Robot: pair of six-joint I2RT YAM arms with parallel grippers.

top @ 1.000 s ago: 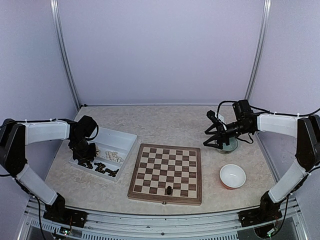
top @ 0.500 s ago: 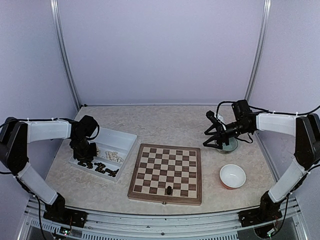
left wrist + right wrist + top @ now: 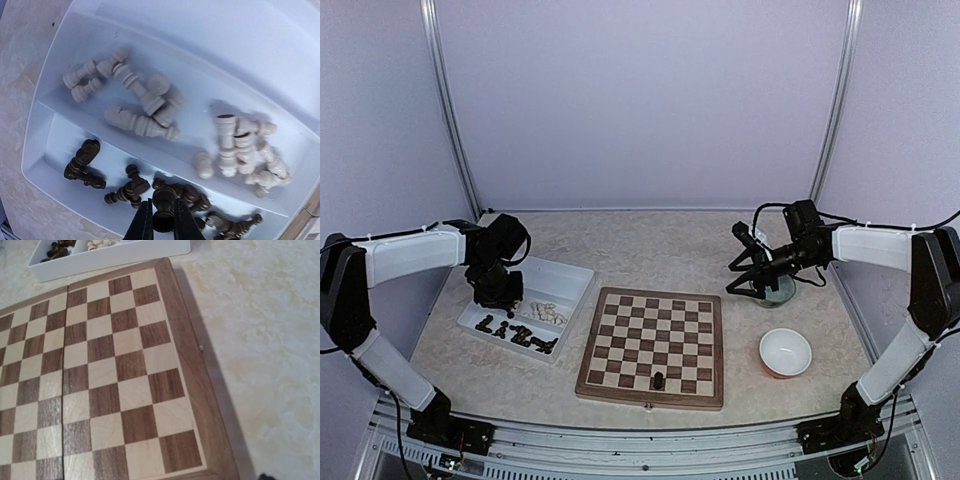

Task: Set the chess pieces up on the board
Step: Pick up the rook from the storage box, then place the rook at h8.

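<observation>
Elbow bent, the left arm hangs over the white tray (image 3: 572,276), its left gripper (image 3: 162,220) pointing down and pinched tight on a dark chess piece (image 3: 163,202), just above the other dark pieces (image 3: 82,164) and cream pieces (image 3: 235,145) lying loose in the tray. The right arm stretches in from the right, right gripper (image 3: 745,265) spread wide above a small greenish dish (image 3: 784,292), near a white bowl (image 3: 785,352). Between the arms, on the pale marbled surface (image 3: 650,240), sits the board (image 3: 620,312) with a lone dark piece (image 3: 659,380) upright on its near row, lilac walls all round.
</observation>
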